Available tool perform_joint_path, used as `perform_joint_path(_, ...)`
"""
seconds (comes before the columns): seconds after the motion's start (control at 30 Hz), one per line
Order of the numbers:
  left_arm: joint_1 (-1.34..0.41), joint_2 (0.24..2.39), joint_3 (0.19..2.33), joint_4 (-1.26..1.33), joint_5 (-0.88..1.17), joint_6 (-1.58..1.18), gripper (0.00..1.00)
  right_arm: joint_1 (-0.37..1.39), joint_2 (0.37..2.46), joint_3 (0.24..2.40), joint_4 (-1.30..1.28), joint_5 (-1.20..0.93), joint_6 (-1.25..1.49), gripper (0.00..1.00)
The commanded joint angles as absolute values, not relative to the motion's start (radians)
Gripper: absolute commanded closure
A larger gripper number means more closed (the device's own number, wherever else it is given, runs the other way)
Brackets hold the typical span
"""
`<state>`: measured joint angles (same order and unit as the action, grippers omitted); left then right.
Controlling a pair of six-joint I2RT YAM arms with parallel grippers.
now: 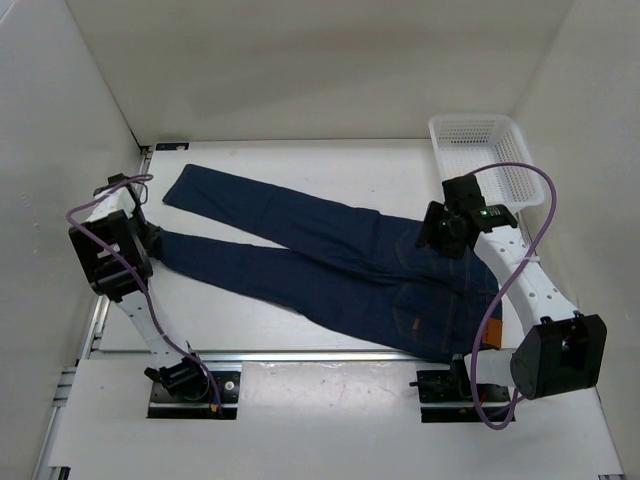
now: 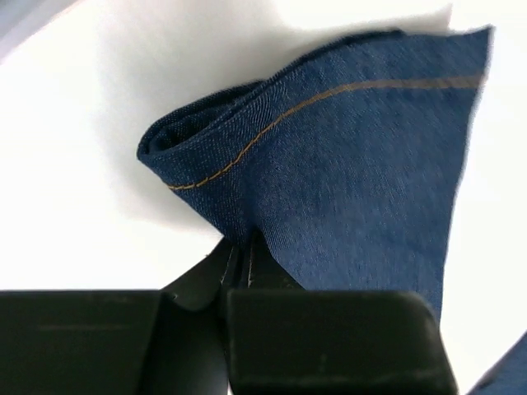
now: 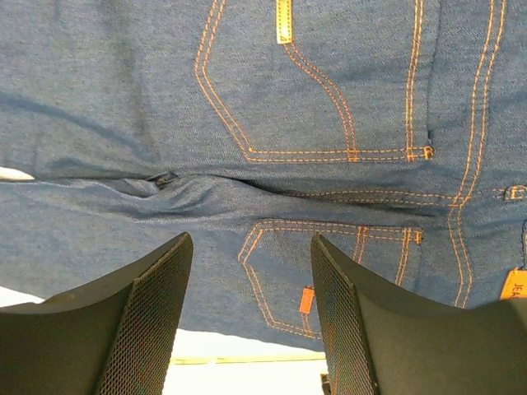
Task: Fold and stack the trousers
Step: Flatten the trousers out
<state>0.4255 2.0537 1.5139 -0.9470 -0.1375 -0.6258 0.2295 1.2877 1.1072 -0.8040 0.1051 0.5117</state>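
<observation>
Finds the jeans spread flat and back-up on the table; waist at the near right, close to the right arm's base, legs reaching left in a narrow V; far leg ending flat toward the far-left corner; near leg ending at the left edge, its hem caught in the left gripper.

Shows, from the left wrist, black fingers pressed together on that hem, pinching the denim and raising it off the white surface in a bunched, rolled fold; traces one line of orange stitching along the fold's edge.

Sets the right gripper over the seat, short of the waistband; shows, from the right wrist, both mesh-faced pads spread wide apart with nothing gripped, aimed down at the cloth; held well above the denim, not touching it. Frames two back pockets outlined in orange thread, one on either side of the centre seam; a small orange tab on the nearer one; a tan patch at the right edge by the waistband; a wrinkle running along the seam.

Places a white mesh basket at the far right corner, behind the right arm, apart from the jeans.
</observation>
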Motion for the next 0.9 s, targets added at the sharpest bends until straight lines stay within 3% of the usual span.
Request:
perform_joint_path(0.0, 0.413, 1.852, 1.506, -1.017, -0.299, -0.626, 0.90, 0.233, 1.278, 1.146, -0.824, 0.120, 0.499, 0.35)
perform_joint_path(0.13, 0.388, 1.726, 1.529, -1.098, -0.371, -0.614, 0.88, 0.233, 1.290, 1.146, -0.824, 0.138, 0.488, 0.35)
perform_joint_path(0.17, 0.377, 1.717, 1.538, -1.120, -0.388, -0.614, 0.77, 0.233, 1.299, 1.146, -0.824, 0.138, 0.479, 0.35)
perform_joint_path(0.2, 0.377, 1.717, 1.539, -1.120, -0.400, -0.614, 0.54, 0.233, 1.299, 1.146, -0.824, 0.138, 0.479, 0.35)
perform_joint_path(0.23, 0.377, 1.717, 1.548, -1.120, -0.409, -0.614, 0.10, 0.233, 1.299, 1.155, -0.824, 0.138, 0.479, 0.35)
perform_joint_path(0.3, 0.377, 1.765, 1.571, -1.121, -0.387, -0.604, 0.00, 0.233, 1.299, 1.155, -0.824, 0.138, 0.479, 0.35)
perform_joint_path(0.43, 0.377, 1.792, 1.557, -1.106, -0.345, -0.615, 0.00, 0.233, 1.289, 1.155, -0.824, 0.138, 0.479, 0.35)
perform_joint_path(0.5, 0.377, 1.792, 1.525, -1.092, -0.333, -0.624, 0.06, 0.233, 1.289, 1.155, -0.834, 0.138, 0.479, 0.35)
perform_joint_path(0.67, 0.377, 1.781, 1.451, -1.071, -0.281, -0.624, 0.50, 0.233, 1.289, 1.155, -0.834, 0.138, 0.469, 0.35)
perform_joint_path(0.73, 0.396, 1.772, 1.392, -1.025, -0.224, -0.604, 0.56, 0.233, 1.289, 1.155, -0.834, 0.138, 0.469, 0.35)
perform_joint_path(0.77, 0.396, 1.772, 1.373, -1.008, -0.194, -0.595, 0.52, 0.233, 1.289, 1.155, -0.834, 0.138, 0.469, 0.35)
perform_joint_path(0.83, 0.387, 1.795, 1.350, -0.977, -0.179, -0.584, 0.35, 0.233, 1.289, 1.144, -0.822, 0.129, 0.469, 0.35)
perform_joint_path(0.87, 0.387, 1.814, 1.350, -0.977, -0.148, -0.584, 0.17, 0.233, 1.289, 1.135, -0.822, 0.129, 0.469, 0.35)
